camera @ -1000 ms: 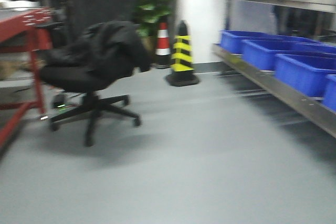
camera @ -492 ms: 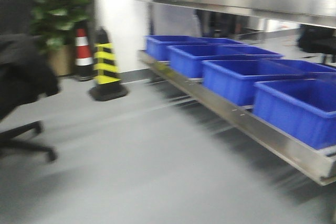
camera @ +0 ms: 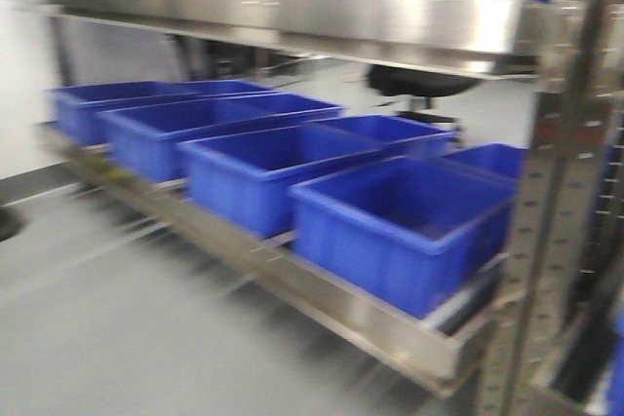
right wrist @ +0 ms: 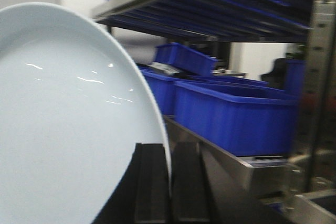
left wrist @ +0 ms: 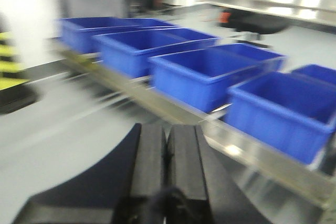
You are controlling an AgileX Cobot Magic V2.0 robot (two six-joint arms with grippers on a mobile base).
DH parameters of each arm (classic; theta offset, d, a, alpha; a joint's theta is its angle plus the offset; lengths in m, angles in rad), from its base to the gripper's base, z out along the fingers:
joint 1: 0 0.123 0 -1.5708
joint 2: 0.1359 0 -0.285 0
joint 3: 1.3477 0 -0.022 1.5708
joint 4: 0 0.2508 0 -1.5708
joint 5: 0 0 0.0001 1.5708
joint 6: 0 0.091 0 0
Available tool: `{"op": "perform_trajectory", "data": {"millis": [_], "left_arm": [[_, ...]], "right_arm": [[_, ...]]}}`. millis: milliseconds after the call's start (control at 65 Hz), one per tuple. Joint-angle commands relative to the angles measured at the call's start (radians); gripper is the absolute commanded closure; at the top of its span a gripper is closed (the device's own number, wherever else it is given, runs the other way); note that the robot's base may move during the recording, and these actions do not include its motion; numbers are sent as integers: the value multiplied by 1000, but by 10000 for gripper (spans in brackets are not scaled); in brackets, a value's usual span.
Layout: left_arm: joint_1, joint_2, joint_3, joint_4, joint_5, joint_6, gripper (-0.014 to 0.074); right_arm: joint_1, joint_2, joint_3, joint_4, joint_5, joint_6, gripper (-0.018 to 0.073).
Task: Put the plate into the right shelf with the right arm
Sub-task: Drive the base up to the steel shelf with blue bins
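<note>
**Plate held on edge in front of the steel rack**

The right shelf fills the front view. It is a brushed steel rack with a wide shiny upper edge, a lower ledge running down toward the right, and a perforated upright at the near end. A row of blue bins sits side by side on the lower ledge, open tops up, and more blue shows above the upper edge. Grey floor spreads in front of the rack. Through the rack, a black office chair stands on the far side. All views are blurred.

In the right wrist view the plate is plain white and glossy. It stands on edge and takes up the left half of the picture, well short of the rack and not on any ledge. Its rim runs down between the two dark fingers of the right claw, which is clamped on it.

The left claw has its fingers pressed together with nothing between them, above the floor near the lower ledge. A yellow-and-black cone shows at that view's left edge.
</note>
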Motion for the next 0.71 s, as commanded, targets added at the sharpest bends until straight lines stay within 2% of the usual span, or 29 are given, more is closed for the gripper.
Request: {"op": "perform_trajectory", "data": {"millis": [0,692], "left_arm": [[1,-5,8,-4,-86,-3,643],[1,-5,8,-4,-86,-3,643]], "right_arm": [[-5,13,-26,4,-99,-4,503],[-5,13,-26,4,-99,-4,503]]}}
